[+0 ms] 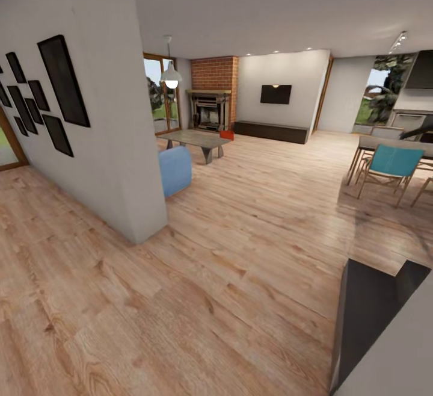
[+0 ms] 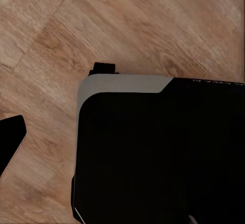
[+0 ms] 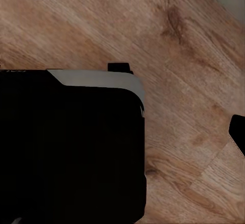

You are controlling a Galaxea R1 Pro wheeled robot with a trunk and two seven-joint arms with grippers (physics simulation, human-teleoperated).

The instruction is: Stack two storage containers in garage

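Far across the living room's wood plank floor (image 1: 240,275), a small orange-red storage container (image 1: 227,135) sits on the floor between the brick fireplace (image 1: 210,107) and the long dark bench (image 1: 270,132). At this distance I cannot tell whether it is one bin or two. The garage is out of view. In the left wrist view my left gripper (image 2: 122,137) hangs over the robot's black base (image 2: 163,157), one dark fingertip (image 2: 11,137) at the frame's edge. My right gripper (image 3: 122,132) hangs likewise, its fingertip (image 3: 238,131) at the far edge. Both hold nothing.
A white partition wall (image 1: 114,143) with black frames juts in on the left, a light blue sofa (image 1: 175,170) behind it and a low coffee table (image 1: 195,140) beyond. Dining chairs (image 1: 391,166) stand on the right. A dark cabinet (image 1: 367,318) sits at the near right.
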